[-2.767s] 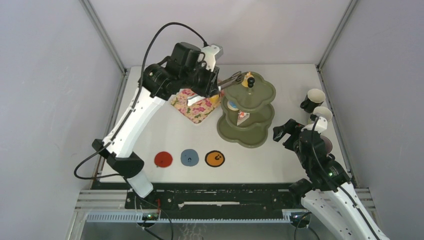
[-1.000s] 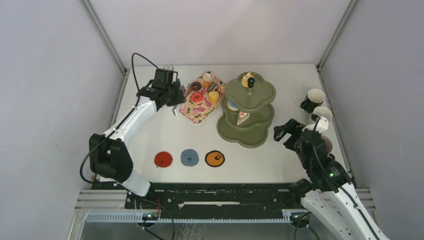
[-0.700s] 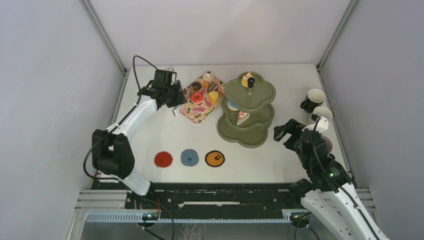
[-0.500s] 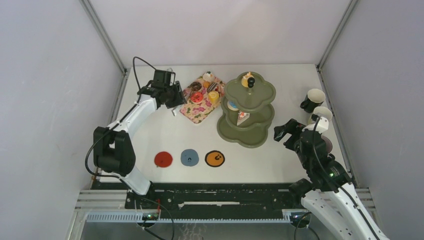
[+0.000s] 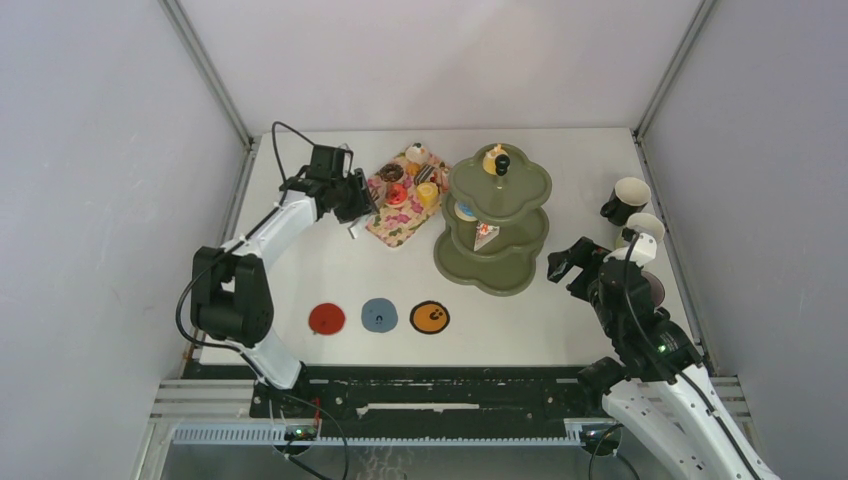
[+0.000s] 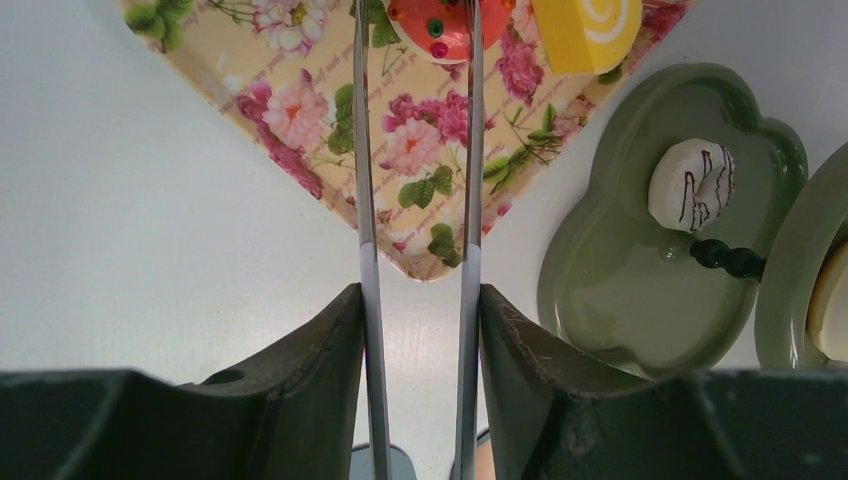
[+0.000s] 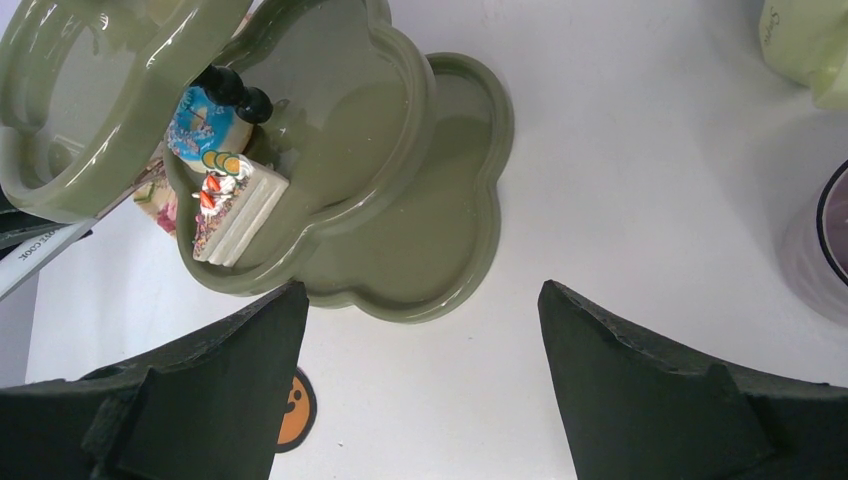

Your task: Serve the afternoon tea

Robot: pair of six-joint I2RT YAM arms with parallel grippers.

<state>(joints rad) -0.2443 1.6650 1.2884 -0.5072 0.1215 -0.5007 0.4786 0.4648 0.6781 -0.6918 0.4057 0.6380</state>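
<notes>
Within grey walls (image 5: 440, 60), toward the counter (image 5: 330, 270)'s far edge, my left fingers (image 5: 352, 198) clamp tongs (image 6: 366, 150) straddling the red donut (image 6: 435, 20) on the floral tray (image 6: 290, 110) beside the green stand (image 5: 500, 278); right fingers (image 5: 566, 266) gape.

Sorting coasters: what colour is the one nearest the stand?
That coaster is orange with black marks; top view.

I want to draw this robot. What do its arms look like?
The left arm and right arm have white links joined by chunky black joints, with a thin black cable looping along each. The left end effector and right end effector each have two dark, wedge-shaped fingers.
</notes>
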